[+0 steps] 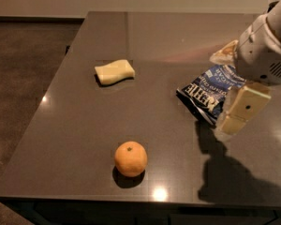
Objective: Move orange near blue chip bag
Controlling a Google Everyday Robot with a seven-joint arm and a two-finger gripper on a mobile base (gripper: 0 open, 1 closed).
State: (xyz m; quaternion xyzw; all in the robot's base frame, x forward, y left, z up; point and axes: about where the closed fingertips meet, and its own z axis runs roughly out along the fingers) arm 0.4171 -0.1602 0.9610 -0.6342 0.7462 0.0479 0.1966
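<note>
Our gripper [236, 114] hovers at the right edge of the blue chip bag [206, 92], wide open, while the orange [130, 159] sits well apart from that bag, leftward and nearer the camera, so we judge the reach runs that way.

White arm [264, 50] at the upper right slants down-left; its pincer [235, 117] hangs below it, tilted, near the right edge.

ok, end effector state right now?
End effector: wide open; it hangs at the right edge, beside the blue chip bag, well apart from the orange.
</note>
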